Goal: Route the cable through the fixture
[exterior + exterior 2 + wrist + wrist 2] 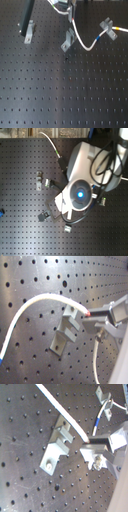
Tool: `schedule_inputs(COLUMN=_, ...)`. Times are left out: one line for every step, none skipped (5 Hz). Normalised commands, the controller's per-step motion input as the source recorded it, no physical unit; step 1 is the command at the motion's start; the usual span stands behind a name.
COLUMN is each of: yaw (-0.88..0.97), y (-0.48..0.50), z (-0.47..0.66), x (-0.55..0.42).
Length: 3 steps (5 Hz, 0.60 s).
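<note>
The white cable [90,46] hangs from my gripper [70,14] at the top edge, loops down and rises to its blue band [100,37] and yellow band [114,30]. The fixture [67,40], a slanted silver bracket with two raised tabs, stands just under the gripper. In the first wrist view my gripper [93,319] is shut on the cable [45,300], which arcs over and just beyond the fixture [65,330]. In the second wrist view the cable [62,409] crosses above the fixture [56,446] into the gripper [90,445]. In neither wrist view does the cable lie between the tabs.
On the black perforated board [60,90], a slim strip-like clip [30,31] stands at the first exterior view's left beside a black post [26,17]. A V-winged clip [106,23] holds the cable between its blue and yellow bands. In the second exterior view the arm [80,193] hides the gripper.
</note>
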Motion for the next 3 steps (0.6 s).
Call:
schedule_inputs(yaw=-0.19, y=-0.197, z=0.34, x=-0.329)
schedule_inputs(yaw=0.0, y=-0.028, z=0.0, x=-0.043)
schedule_inputs(yaw=-0.11, y=-0.271, z=0.25, x=-0.422)
